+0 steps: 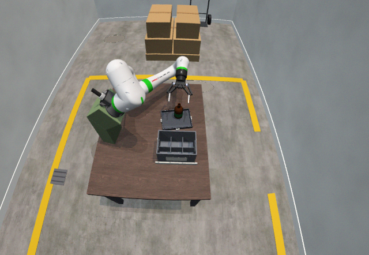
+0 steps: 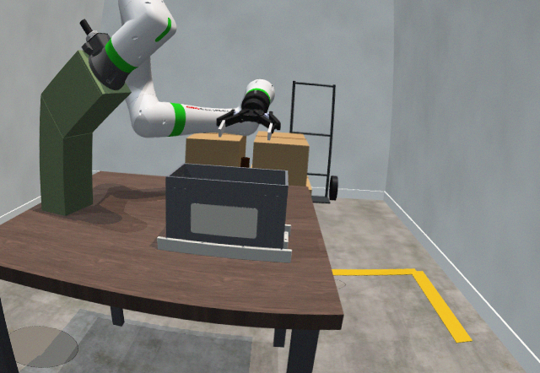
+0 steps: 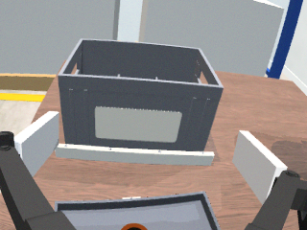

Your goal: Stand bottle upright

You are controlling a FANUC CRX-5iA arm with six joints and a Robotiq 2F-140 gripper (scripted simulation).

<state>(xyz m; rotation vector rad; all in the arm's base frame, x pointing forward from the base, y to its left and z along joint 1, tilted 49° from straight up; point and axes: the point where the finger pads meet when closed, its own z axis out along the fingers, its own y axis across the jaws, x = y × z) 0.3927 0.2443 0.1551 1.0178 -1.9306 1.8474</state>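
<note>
Now the bottle point(image 1: 178, 110) is seen upright on the tray point(image 1: 166, 123); the pincer point(image 1: 179, 97) is spread, empty. Withdrawal is best made straight, nothing brushed.

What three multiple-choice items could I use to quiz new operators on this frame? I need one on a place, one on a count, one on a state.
1. Where does the bottle stand?
A. inside the crate
B. on the tray
C. on the floor

2. How many compartments does the crate show from above?
A. six
B. five
C. eight

3. How is the pincer now?
A. shut on the bottle
B. shut on the tray's rim
C. open, holding nothing

Answers:
1. B: the top view shows the brown bottle upright on the tray, behind the crate.
2. A: the dividers split the crate's inside into six.
3. C: its fingers are spread wide above the table, apart from the bottle.
</note>
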